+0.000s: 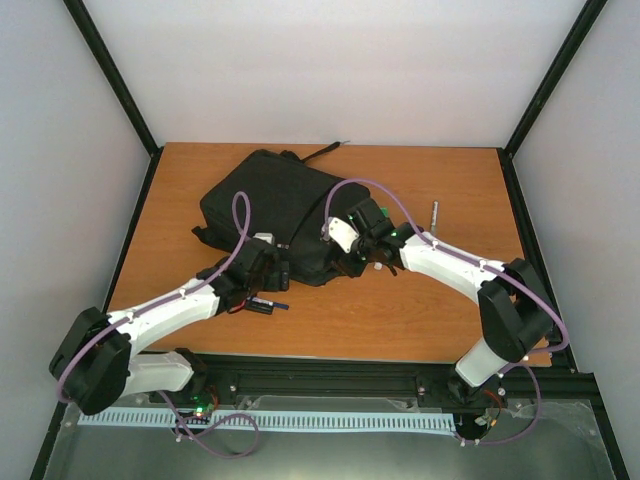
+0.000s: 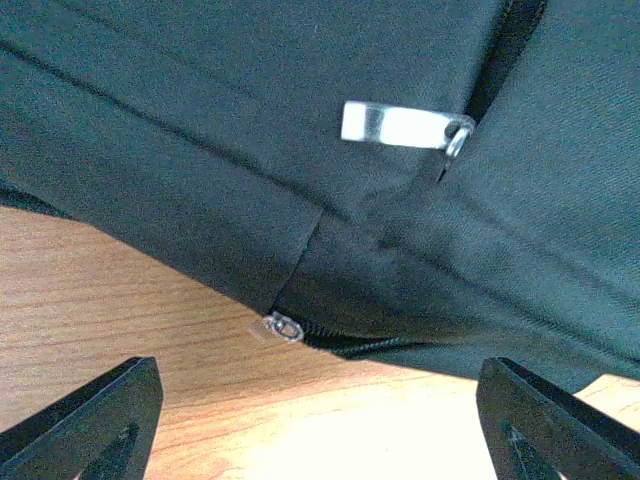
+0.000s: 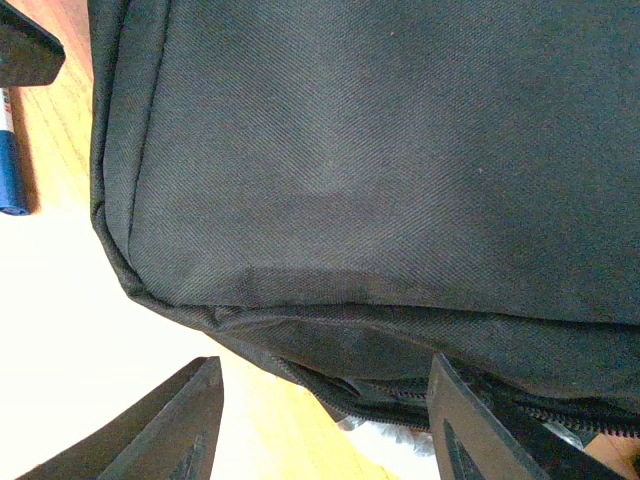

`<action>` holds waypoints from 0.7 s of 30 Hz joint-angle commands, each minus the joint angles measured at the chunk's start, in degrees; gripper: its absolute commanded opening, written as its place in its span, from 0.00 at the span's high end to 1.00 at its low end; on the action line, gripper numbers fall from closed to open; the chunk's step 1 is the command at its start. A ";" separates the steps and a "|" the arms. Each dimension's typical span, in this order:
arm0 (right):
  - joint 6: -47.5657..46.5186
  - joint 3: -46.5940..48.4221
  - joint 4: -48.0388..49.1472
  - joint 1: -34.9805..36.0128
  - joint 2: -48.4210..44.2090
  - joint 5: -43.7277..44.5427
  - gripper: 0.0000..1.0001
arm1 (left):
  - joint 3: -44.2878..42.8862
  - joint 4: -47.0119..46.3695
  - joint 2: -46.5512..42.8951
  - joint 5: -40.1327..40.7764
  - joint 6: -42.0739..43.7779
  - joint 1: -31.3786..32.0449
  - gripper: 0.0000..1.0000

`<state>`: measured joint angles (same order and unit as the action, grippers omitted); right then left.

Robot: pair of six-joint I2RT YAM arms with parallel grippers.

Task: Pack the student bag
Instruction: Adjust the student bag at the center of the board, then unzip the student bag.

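The student bag [image 1: 272, 205] is a large black backpack lying flat on the wooden table [image 1: 420, 310]. My left gripper [image 1: 277, 272] is at its near edge, open, and its fingers [image 2: 95, 420] stand wide over bare wood just short of the bag [image 2: 300, 150]. A small zip slider [image 2: 283, 326] and a pale zip pull tab [image 2: 398, 125] show there. My right gripper [image 1: 352, 258] is at the bag's near right corner, open. One of its fingers [image 3: 490, 430] lies against the partly open zip [image 3: 400, 398] of the bag [image 3: 380, 160], and nothing is gripped.
A blue and black pen [image 1: 270, 304] lies on the table beside my left gripper, and its blue end [image 3: 10, 170] shows in the right wrist view. A slim metallic stick [image 1: 435, 214] lies to the right of the bag. A black strap [image 1: 322, 152] trails off the bag's far side.
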<state>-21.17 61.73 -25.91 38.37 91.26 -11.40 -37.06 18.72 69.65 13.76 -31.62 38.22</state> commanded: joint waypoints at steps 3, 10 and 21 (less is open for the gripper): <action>-0.02 -0.96 0.91 -0.64 -2.53 -1.10 0.44 | 4.35 -9.34 -0.13 -4.04 0.68 -1.17 0.21; -0.10 -1.17 0.77 -1.10 -2.50 -2.08 0.44 | 6.04 -12.95 2.95 -4.76 2.87 -1.97 0.25; -0.26 -1.21 0.78 -1.49 -1.64 -2.67 0.45 | 5.59 -17.44 5.86 -8.07 8.14 -3.68 0.37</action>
<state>-21.19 61.10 -25.91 37.41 90.15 -13.10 -30.87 5.56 75.07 6.74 -26.87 35.11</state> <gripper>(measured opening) 0.551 0.640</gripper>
